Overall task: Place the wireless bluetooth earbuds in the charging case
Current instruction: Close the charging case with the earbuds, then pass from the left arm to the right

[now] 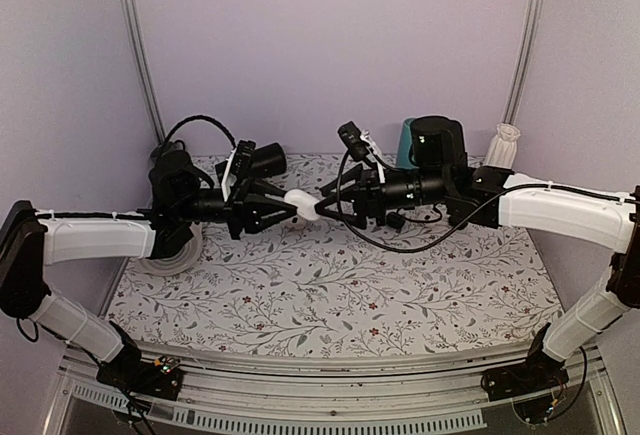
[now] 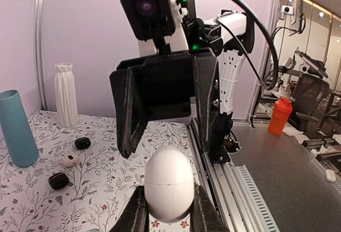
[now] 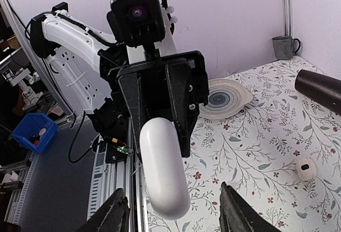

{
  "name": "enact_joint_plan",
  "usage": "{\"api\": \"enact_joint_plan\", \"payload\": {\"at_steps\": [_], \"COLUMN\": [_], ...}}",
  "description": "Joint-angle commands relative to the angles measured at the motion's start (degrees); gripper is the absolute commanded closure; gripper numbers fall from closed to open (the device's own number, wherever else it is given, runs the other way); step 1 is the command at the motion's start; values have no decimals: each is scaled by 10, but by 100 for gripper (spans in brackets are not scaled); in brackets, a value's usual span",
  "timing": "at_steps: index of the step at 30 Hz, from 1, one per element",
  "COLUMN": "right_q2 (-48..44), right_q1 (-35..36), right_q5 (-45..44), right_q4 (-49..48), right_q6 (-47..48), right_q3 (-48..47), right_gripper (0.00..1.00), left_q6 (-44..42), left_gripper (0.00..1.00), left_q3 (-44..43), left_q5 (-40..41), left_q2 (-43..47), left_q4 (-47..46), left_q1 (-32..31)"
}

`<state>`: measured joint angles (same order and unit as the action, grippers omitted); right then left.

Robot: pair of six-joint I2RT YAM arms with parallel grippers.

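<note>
Glossy white, the charging case (image 2: 169, 184) is pinched above the table (image 1: 330, 285) by the left gripper (image 1: 290, 208); the right gripper (image 1: 325, 207) is spread open at its free end. It could be knocked loose by off-centre closing.

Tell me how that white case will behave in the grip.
The case looks glossy and egg-rounded, so it may well slip or twist between the fingers of the left gripper. It is small, seemingly hollow plastic, so probably light. A seam rings it, so squeezing hard might pop the lid.
</note>
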<state>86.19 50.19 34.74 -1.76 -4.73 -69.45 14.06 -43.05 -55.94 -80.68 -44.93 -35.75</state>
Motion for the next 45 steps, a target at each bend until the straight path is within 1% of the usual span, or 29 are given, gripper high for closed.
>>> {"api": "enact_joint_plan", "payload": {"at_steps": [1, 5, 9, 16, 20, 24, 26, 29, 31, 35, 37, 38, 39, 40, 41, 42, 45], "right_q2": [-4, 11, 13, 29, 32, 34, 35, 36, 37, 37, 36, 37, 37, 37, 36, 36, 38], "right_q1": [2, 2, 2, 2, 2, 2, 2, 2, 2, 1, -1, -4, -5, -8, -10, -13, -23], "right_q5": [40, 61, 66, 86, 85, 86, 86, 87, 88, 79, 75, 70, 67, 65, 62, 56, 31], "right_q4": [-40, -56, -85, -110, -112, -113, -114, -115, -116, -116, -117, -117, -117, -117, -118, -118, -112], "right_q6": [-17, -33, -53, -78, -80, -83, -84, -87, -90, -95, -98, -101, -103, -105, -108, -110, -118], "right_q3": [15, 16, 22, 21, 16, 13, 13, 12, 11, 9, 10, 10, 11, 12, 14, 16, 19], "right_gripper": [42, 45, 50, 63, 67, 73, 78, 89, 94, 96, 96, 96, 96, 96, 96, 96, 96], "left_q6": [41, 67, 80, 100, 113, 115, 114, 113, 111, 103, 91, 86, 81, 77, 73, 69, 56], "left_gripper": [100, 100, 100, 100, 100, 100, 100, 100, 94, 67, 57, 49, 34, 22, 7, 4, 4], "left_q3": [-12, -7, -5, 1, 4, 6, 7, 9, 11, 18, 21, 23, 25, 26, 29, 31, 39], "left_q5": [-5, -6, -5, 3, 4, 8, 10, 15, 27, 60, 76, 82, 90, 99, 105, 112, 137], "left_q2": [-11, -18, -22, -26, -28, -30, -30, -29, -27, -19, -13, -10, -7, -4, -2, 1, 10], "left_q4": [-49, -84, -94, -121, -135, -138, -138, -138, -133, -119, -107, -102, -98, -94, -91, -89, -77], "left_q1": [-4, -4, -3, -4, -4, -4, -4, -3, -4, -4, -4, -4, -3, -3, -2, -1, 3]}}
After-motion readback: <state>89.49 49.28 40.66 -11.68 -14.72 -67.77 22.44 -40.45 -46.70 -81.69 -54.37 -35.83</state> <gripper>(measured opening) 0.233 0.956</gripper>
